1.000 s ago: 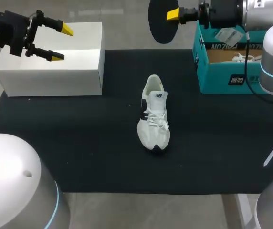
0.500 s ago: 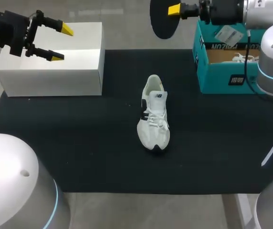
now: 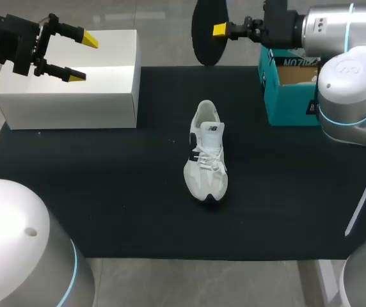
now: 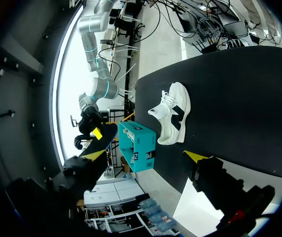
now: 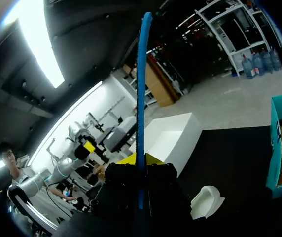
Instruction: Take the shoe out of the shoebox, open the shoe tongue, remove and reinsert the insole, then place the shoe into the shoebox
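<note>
Two grippers: my right gripper (image 3: pixel 216 30) is clenched on the insole (image 3: pixel 202 32); my left gripper (image 3: pixel 82 58) is released, its fingers spread wide with nothing between them.
Insole: dark, held up in the air at 12 o'clock from the shoe (image 3: pixel 206 153); in my right wrist view it stands edge-on, its blue rim rising straight up from between my fingers.
Left gripper's place: over the white box (image 3: pixel 74 89), at 10 o'clock from the shoe and well apart from it.
Shoe: white, standing on its sole near the middle of the black mat (image 3: pixel 106 192), heel toward 12 o'clock, toe toward 6 o'clock; neither gripper touches it.
Shoebox (image 3: pixel 285 102): teal, open at the top, on the mat at 2 o'clock from the shoe, partly hidden behind my right arm.
White box: open at the top, at the mat's far left corner.
</note>
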Motion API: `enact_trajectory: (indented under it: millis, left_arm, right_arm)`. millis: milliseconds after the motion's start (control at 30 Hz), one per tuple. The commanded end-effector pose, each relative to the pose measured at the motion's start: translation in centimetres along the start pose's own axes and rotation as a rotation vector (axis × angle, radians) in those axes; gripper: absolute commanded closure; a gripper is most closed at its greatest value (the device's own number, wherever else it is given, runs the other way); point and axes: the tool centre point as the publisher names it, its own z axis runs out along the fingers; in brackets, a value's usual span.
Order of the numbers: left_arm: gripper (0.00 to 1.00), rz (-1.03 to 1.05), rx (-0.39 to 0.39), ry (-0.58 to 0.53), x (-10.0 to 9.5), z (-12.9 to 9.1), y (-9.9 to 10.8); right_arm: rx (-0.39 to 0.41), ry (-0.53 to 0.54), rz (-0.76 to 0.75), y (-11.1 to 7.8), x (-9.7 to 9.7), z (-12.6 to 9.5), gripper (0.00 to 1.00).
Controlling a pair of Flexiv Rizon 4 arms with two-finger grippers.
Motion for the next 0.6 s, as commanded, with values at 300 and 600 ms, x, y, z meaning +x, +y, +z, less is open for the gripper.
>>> enact_trajectory:
  millis: [300, 600]
  left_arm:
    - [0.0, 0.0, 0.0, 0.003, -0.06, -0.01, 0.02]
    - [0.0, 0.0, 0.0, 0.003, -0.06, -0.01, 0.02]
  right_arm:
    - [0.027, 0.028, 0.041, -2.34, -2.44, 1.42, 1.0]
    - [0.027, 0.028, 0.041, -2.34, -2.44, 1.42, 1.0]
